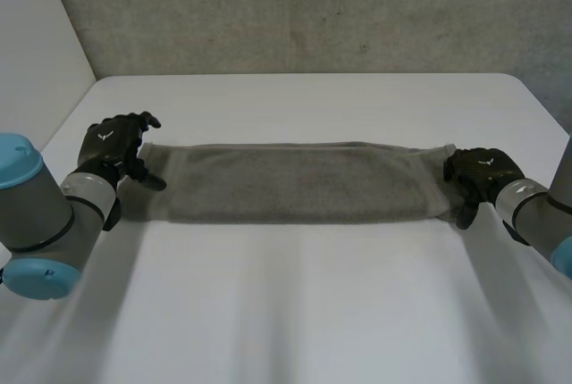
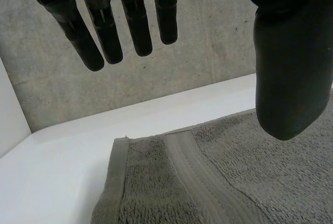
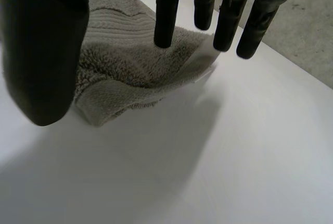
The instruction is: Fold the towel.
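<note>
A grey towel (image 1: 295, 183) lies stretched out as a long folded strip across the middle of the white table (image 1: 295, 313). My left hand (image 1: 114, 145) is at the towel's left end, its fingers (image 2: 106, 31) straight and raised above the towel's corner (image 2: 171, 177), holding nothing. My right hand (image 1: 481, 173) sits at the towel's right end. Its fingers (image 3: 223, 10) hang straight above the rumpled towel end (image 3: 130, 73), with the thumb (image 3: 44, 52) apart from them and no cloth pinched.
A concrete wall (image 1: 304, 9) stands behind the table's far edge. A white panel (image 1: 36, 36) rises at the far left. Bare tabletop lies in front of the towel and behind it.
</note>
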